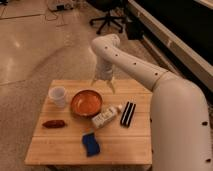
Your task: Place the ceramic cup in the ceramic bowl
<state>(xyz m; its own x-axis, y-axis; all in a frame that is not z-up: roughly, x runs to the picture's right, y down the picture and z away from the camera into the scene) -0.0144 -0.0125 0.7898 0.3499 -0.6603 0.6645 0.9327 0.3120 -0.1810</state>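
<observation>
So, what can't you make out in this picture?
All in the camera view:
- Table right edge: partly hidden behind the robot's arm.
- Ceramic cup inside: its own wall hides the bottom.
- White bottle label: too small to read.
- Black object beside it: too small to identify.
- Gripper, open behind the ceramic bowl: its height above the table cannot be judged.

High, perhaps head-mounted view; claw point(103, 84) over table point(125, 146).

Fat white tubular arm point(135, 67), dark screw dots, pale splayed jaws over the table point(60, 146)
</observation>
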